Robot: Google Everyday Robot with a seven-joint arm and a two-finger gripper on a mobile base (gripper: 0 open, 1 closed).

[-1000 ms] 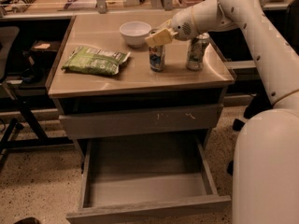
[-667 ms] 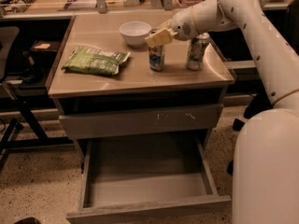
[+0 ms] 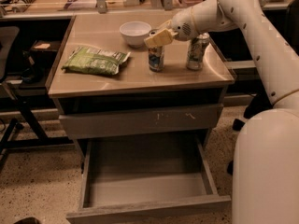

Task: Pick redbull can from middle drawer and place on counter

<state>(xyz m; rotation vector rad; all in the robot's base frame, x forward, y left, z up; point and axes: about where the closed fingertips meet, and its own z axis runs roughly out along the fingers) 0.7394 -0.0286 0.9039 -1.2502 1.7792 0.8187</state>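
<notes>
The redbull can stands upright on the counter, near its middle. My gripper is right at the can's top, reaching in from the right on the white arm. The can's top is partly hidden behind the gripper. The middle drawer is pulled out wide below, and nothing shows inside it.
A taller green-and-white can stands just right of the redbull can. A white bowl sits behind and to the left of it. A green snack bag lies on the counter's left. The scratched drawer front above the open drawer is closed.
</notes>
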